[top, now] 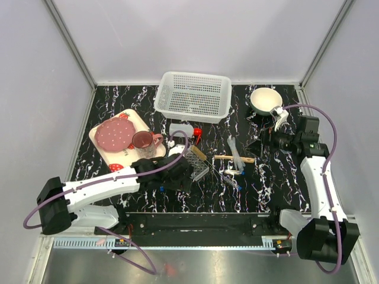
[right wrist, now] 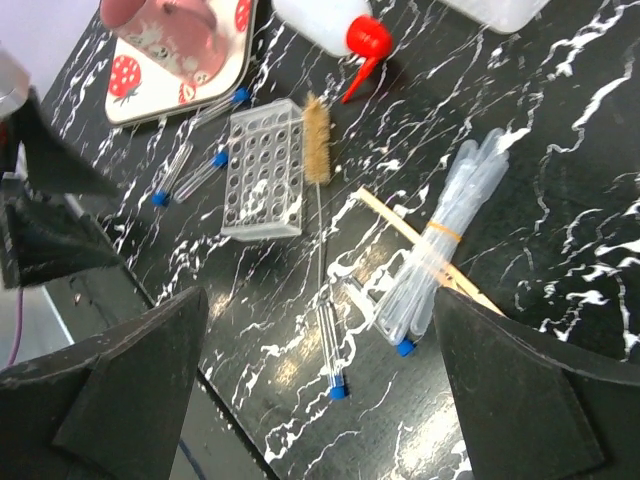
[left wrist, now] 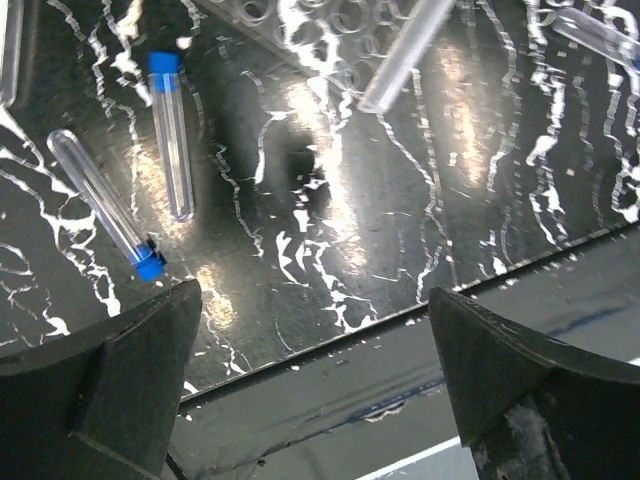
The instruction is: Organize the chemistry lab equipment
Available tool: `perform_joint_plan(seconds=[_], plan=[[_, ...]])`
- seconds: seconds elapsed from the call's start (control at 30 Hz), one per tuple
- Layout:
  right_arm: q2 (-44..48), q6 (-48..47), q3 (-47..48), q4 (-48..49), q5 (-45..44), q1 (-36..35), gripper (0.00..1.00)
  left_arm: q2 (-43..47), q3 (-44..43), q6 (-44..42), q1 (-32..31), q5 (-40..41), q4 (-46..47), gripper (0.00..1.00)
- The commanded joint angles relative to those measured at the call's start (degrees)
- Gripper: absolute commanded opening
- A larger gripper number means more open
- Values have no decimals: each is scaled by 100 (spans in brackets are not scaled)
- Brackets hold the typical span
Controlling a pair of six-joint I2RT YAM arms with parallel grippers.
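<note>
Left claw (left wrist: 313, 292) gapes wide, empty, near 2 test tubes (left wrist: 172, 140); right claw (right wrist: 320, 300) likewise wide, empty.

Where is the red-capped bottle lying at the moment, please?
In the top view the red-capped bottle lies on its side near the middle, just in front of the white basket and right of the pink mug.

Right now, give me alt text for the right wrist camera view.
The open right gripper hovers over a black marbled table strewn with lab gear: a clear tube rack, a bristle brush, banded pipettes, loose blue-capped test tubes and a red-capped bottle.
</note>
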State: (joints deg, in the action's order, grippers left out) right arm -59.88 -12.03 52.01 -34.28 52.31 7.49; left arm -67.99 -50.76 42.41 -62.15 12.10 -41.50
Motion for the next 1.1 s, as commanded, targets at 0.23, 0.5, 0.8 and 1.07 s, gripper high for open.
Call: perform_joint_plan(seconds=[0.23,0.5,0.8,1.07], plan=[[187,-783,-622,167,859,-19,100,-548,839,1707,106,794,634,85],[46,-853,-666,194,789,-19,100,-163,1112,1385,827,654,915,61],[29,-941,-683,185,613,-19,100,-74,1288,515,1469,12,1345,40],[2,-959,-692,185,596,-19,100,-935,506,-497,1487,-173,1047,29]])
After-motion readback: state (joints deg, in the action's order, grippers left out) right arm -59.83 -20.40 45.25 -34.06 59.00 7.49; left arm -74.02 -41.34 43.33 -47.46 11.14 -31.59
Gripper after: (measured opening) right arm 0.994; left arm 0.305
